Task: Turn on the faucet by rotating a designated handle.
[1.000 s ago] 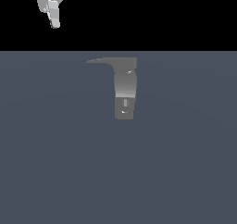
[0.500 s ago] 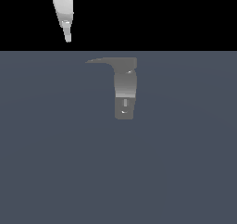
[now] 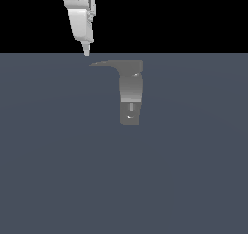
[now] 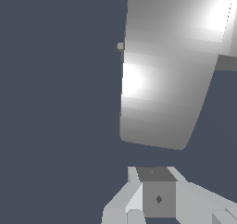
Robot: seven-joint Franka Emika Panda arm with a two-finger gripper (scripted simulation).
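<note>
My tool [image 3: 86, 52], fingers drawn together to a narrow tip, hangs just above the pointed end of the handle [image 3: 107, 64], placed to push it round. The handle juts sideways from the upright faucet [image 3: 131, 97] on the desk [image 3: 53, 155].

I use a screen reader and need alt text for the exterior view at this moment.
A white robot arm's claw points down just above the pointed tip of a thin grey handle, which projects toward the exterior view's left from the top of an upright grey faucet. The faucet stands on a plain dark blue-grey surface under a black background.
</note>
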